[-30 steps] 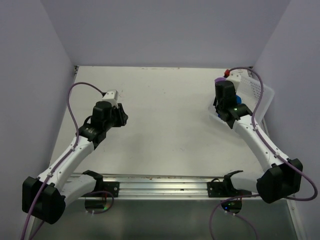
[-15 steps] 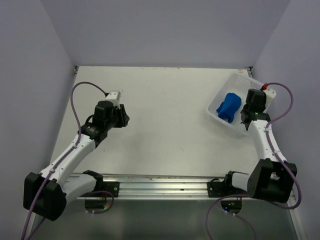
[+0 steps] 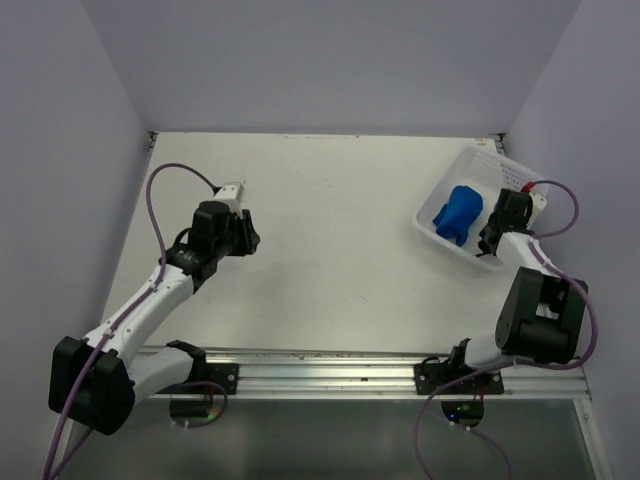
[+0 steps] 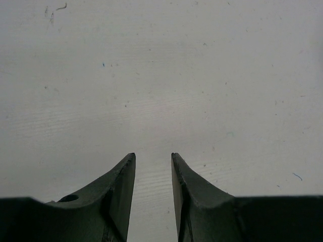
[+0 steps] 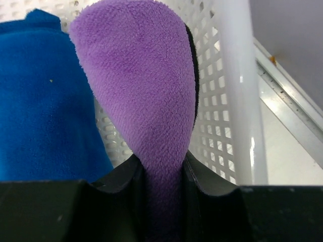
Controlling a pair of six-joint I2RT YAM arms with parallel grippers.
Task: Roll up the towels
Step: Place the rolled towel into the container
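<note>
The rolled bright blue towel [image 3: 458,213] lies in the white perforated basket [image 3: 428,221] at the back right. My right gripper [image 3: 492,235] is down inside the basket on the blue towel's right. In the right wrist view it [image 5: 160,161] is shut on the purple towel [image 5: 144,85], a folded lobe with a dark edge that stands up against the basket wall [image 5: 229,91], with the blue towel [image 5: 40,101] just to its left. My left gripper [image 3: 243,236] hovers over bare table at the left. Its jaws [image 4: 153,157] are open with nothing between them.
The table's raised right edge and a metal rail [image 5: 287,106] run just outside the basket. Side walls close in on the left and right. A rail with the arm bases [image 3: 330,372] crosses the near edge.
My right arm has swung from over the basket's left part to its right side, uncovering the blue towel, and its elbow has folded back toward the base. The left arm has barely shifted.
</note>
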